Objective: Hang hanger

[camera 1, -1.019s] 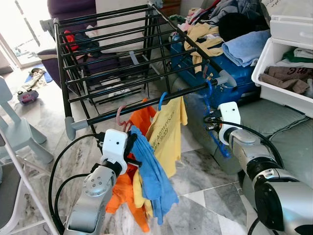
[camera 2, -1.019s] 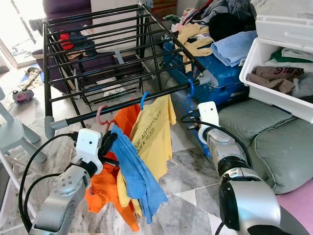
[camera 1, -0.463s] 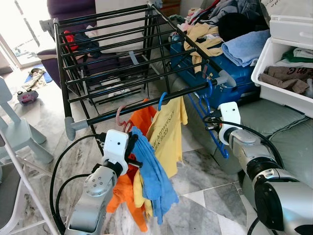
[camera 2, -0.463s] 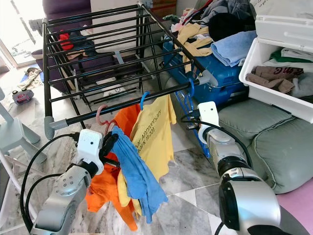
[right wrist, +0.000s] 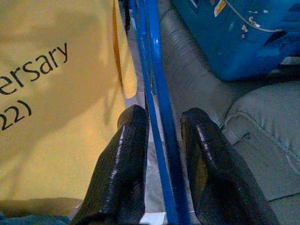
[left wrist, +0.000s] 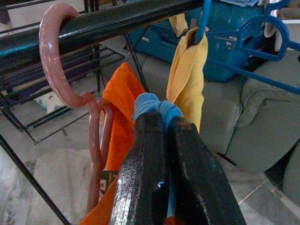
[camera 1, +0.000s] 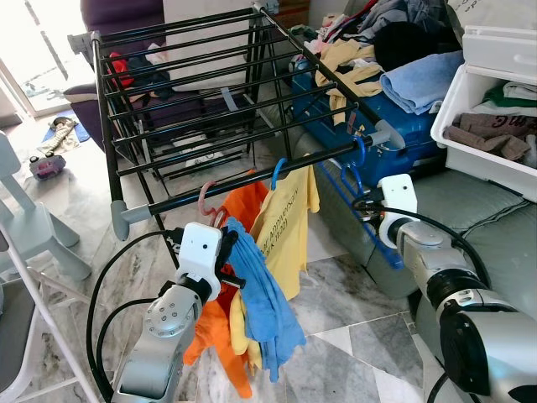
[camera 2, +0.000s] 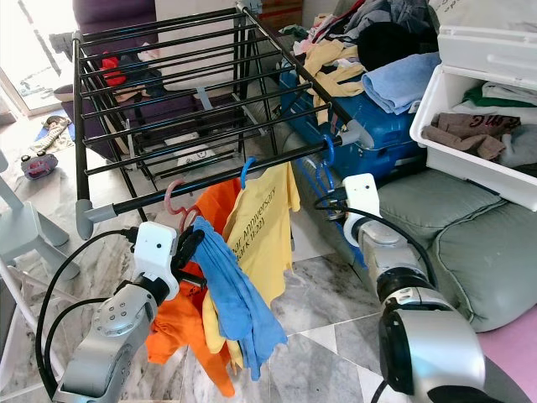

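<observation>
1. Blue hanger point(camera 1: 362, 210) hangs empty from the black rail point(camera 1: 252, 183) of the rack point(camera 1: 193, 92), near the rail's right end, its hook over the bar and its frame sloping down toward the grey cushion point(camera 1: 495, 227).
2. Right gripper point(right wrist: 161, 123) sits at the hanger's lower frame; its two black fingers point(right wrist: 124, 164) straddle the blue bars with a narrow gap, the bars running between them. Whether the pads press on the plastic cannot be told.
3. Yellow shirt point(camera 1: 285, 231) with dark lettering hangs just left of that hanger, on its own blue hook over the same rail.
4. Orange shirt point(camera 1: 243, 206) hangs next along, on a pink hanger point(left wrist: 63, 61) whose hook curls over the rail.
5. Left gripper point(left wrist: 161, 136) is below the rail, in front of the orange shirt, its fingers pressed together on a bunched fold of blue cloth point(camera 1: 264, 302), which drapes down beside the arm over more yellow and orange fabric.
6. Behind the rack's right side lies a blue suitcase point(camera 1: 403, 126) piled with clothes point(camera 1: 394, 50), and a white bin point(camera 1: 487, 159) of folded garments stands at the far right.
7. Pale marble floor point(camera 1: 336, 294) lies beneath.
</observation>
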Available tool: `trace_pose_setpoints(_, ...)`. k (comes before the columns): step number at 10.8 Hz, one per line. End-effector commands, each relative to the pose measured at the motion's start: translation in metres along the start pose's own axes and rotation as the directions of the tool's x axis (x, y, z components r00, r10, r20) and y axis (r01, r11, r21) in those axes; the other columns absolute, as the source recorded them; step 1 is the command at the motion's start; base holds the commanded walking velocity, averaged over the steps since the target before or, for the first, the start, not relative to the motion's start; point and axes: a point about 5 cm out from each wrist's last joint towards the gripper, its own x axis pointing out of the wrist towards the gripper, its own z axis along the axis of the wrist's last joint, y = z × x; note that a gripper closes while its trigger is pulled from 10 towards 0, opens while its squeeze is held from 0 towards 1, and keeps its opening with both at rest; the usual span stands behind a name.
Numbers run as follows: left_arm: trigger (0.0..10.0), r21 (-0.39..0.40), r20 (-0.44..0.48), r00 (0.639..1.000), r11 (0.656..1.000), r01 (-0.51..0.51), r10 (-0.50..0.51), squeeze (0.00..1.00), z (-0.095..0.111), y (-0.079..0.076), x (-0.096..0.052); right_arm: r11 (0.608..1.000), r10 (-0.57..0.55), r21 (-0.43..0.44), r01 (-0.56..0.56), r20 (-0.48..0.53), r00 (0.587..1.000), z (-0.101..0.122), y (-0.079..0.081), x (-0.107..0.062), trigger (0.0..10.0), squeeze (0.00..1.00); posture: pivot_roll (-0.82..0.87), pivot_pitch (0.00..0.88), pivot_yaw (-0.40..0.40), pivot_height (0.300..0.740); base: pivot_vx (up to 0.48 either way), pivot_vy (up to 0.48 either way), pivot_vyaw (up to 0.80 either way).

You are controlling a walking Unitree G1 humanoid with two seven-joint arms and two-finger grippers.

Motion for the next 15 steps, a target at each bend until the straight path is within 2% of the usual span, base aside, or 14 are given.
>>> trace_pose_setpoints(1,10.0,0.008,0.005,1.0,1.0,0.0,0.0,0.0,0.003,0.002,0.002,1.0,-0.01,0.007,0.01,-0.013,1.0,0.001,-0.001,0.0,10.0,1.0,-0.1,0.0,0.058,0.74,0.0,0.0,0.0)
trace_pose_setpoints(2,10.0,0.008,0.004,1.0,1.0,-0.001,0.001,0.0,0.003,0.002,0.002,1.0,-0.013,0.005,0.013,-0.013,1.0,0.002,-0.002,0.0,10.0,1.0,-0.1,0.0,0.058,0.74,0.0,0.0,0.0)
trace_pose_setpoints(3,10.0,0.008,0.003,1.0,1.0,-0.002,0.002,0.0,0.003,0.002,0.003,1.0,-0.007,-0.001,0.006,-0.018,1.0,0.002,-0.002,0.0,10.0,0.0,-0.1,0.0,0.057,0.74,0.0,0.0,0.0)
trace_pose_setpoints(5,10.0,0.009,0.001,1.0,1.0,0.001,-0.001,0.0,0.003,0.002,0.003,1.0,0.002,-0.007,-0.002,-0.029,1.0,0.001,-0.002,0.0,10.0,0.0,-0.1,0.0,0.057,0.74,0.0,0.0,0.0)
trace_pose_setpoints(6,10.0,0.009,0.0,1.0,1.0,0.001,-0.001,0.0,0.003,0.002,0.003,1.0,0.002,-0.001,-0.002,-0.032,1.0,0.0,-0.002,0.0,2.2,0.0,-0.1,0.0,0.057,0.74,0.0,0.0,0.0)
trace_pose_setpoints(7,10.0,0.012,-0.004,1.0,1.0,0.006,-0.006,0.0,0.002,0.001,0.003,1.0,0.004,0.008,-0.003,-0.035,0.999,-0.001,-0.001,0.0,0.0,0.0,-0.1,0.0,0.058,0.74,0.0,0.0,0.0)
trace_pose_setpoints(13,10.0,0.019,-0.019,1.0,1.0,0.018,-0.017,0.0,0.0,0.0,0.004,0.998,0.015,0.063,-0.013,-0.022,1.0,0.001,0.004,0.002,0.0,0.0,-0.1,0.0,0.06,0.74,0.0,0.0,0.0)
trace_pose_setpoints(15,10.0,0.02,-0.021,1.0,1.0,0.018,-0.018,0.0,0.0,-0.001,0.004,0.997,-0.004,0.072,0.0,0.047,0.999,0.015,0.002,0.003,0.0,0.0,-0.1,0.0,0.058,0.74,0.0,0.0,0.0)
